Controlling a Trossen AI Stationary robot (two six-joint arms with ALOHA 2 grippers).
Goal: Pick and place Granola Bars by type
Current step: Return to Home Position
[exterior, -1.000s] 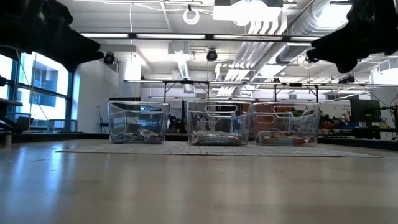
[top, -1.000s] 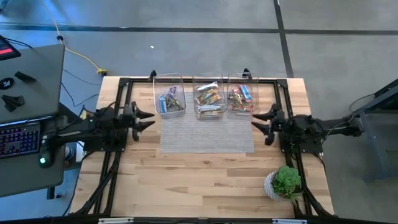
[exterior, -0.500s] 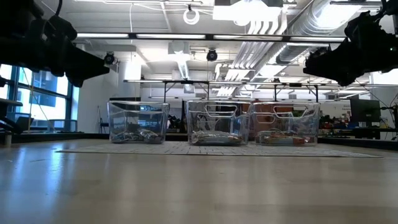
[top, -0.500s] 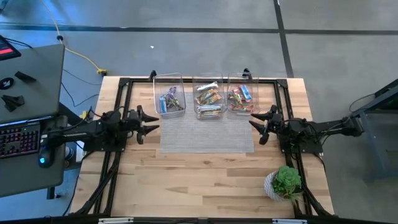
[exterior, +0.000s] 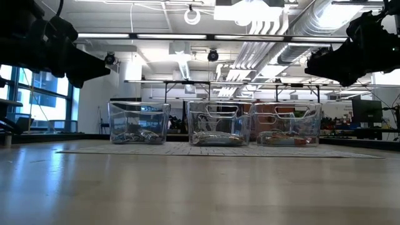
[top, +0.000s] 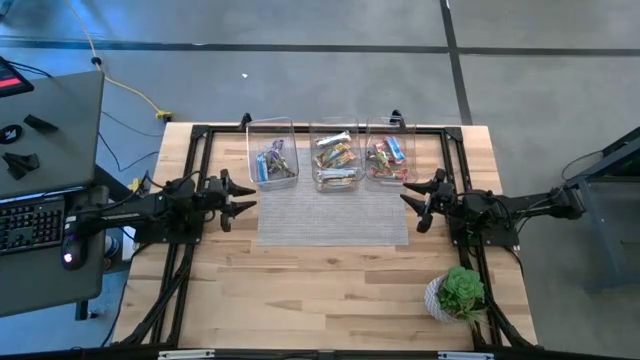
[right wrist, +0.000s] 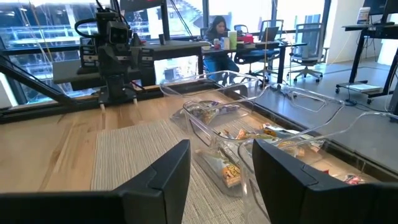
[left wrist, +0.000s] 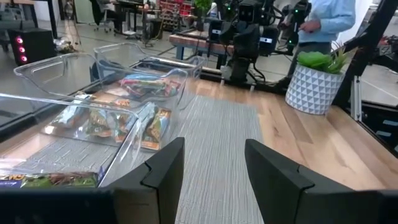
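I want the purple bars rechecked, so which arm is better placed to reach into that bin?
Left. The left hand, open, sits beside the left bin holding the purple bars; the right hand is at the row's opposite end.

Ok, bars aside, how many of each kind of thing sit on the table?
Clear bins: 3
Grey mat: 1
Potted plant: 1
Total: 5

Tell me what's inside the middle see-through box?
The middle clear bin holds a small pile of granola bars, mostly orange-and-green wrappers, with a silver-white one nearest the mat. Any bars underneath are covered, so I can't count them.
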